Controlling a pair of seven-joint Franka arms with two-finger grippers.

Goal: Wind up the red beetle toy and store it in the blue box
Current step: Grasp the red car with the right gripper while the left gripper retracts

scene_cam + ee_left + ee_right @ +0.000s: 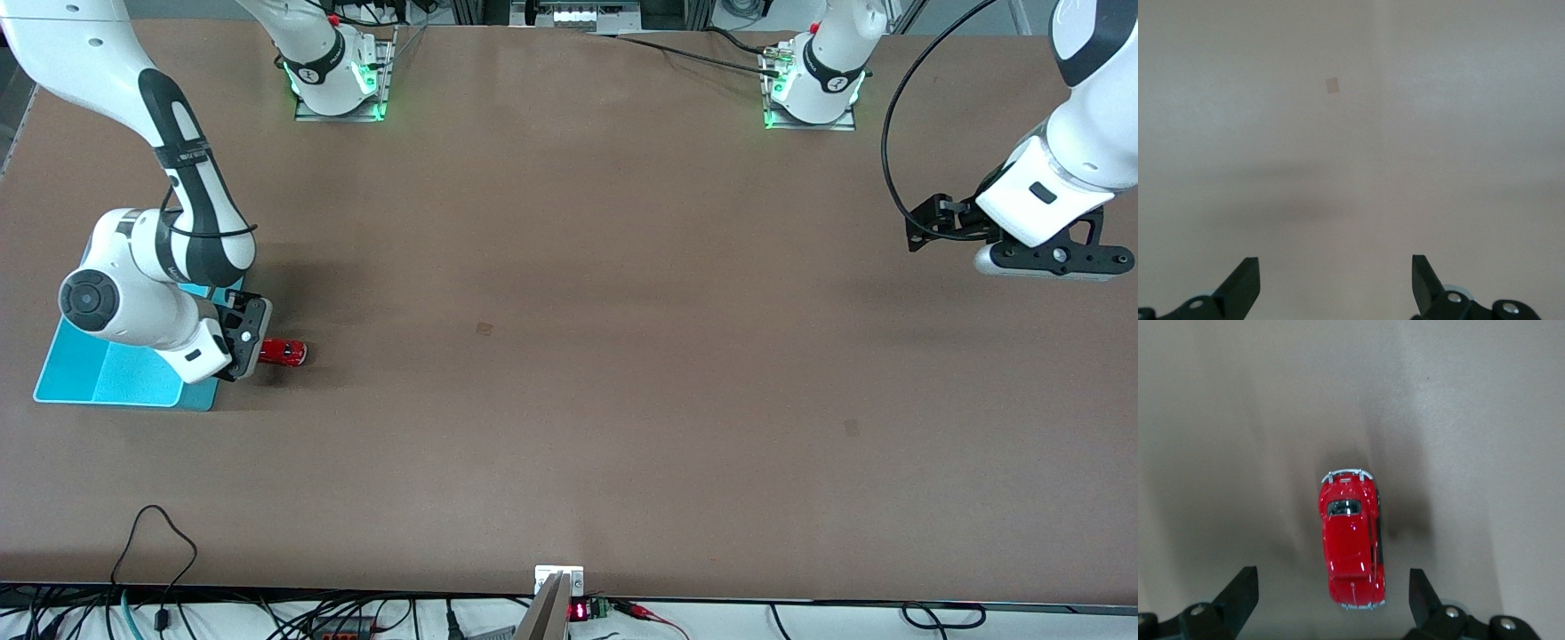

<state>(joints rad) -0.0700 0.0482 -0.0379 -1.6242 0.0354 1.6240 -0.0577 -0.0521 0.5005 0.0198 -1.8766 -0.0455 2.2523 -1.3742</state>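
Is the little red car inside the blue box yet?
No, it is out. The red beetle toy sits upright on the bare table beside the blue box.

1. Front view: evenly and brightly lit from overhead; the brown table [569, 356] reads clearly edge to edge, with faint darker bands crossing its middle.
2. Soft, diffuse shadows lie on the table beside the right arm [169, 267] and under the red beetle toy [283, 352].
3. Green indicator glow shows at both arm bases.
4. Left wrist view: pale, washed-out tone; a broad blurred shadow band crosses the table surface. The fingers [1241, 287] at the frame edge are dark silhouettes, slightly soft.
5. Right wrist view: dimmer, vignetted toward the corners. The toy [1351, 543] is sharp, with glossy highlights on its roof and several overlapping soft shadows fanning out around it.
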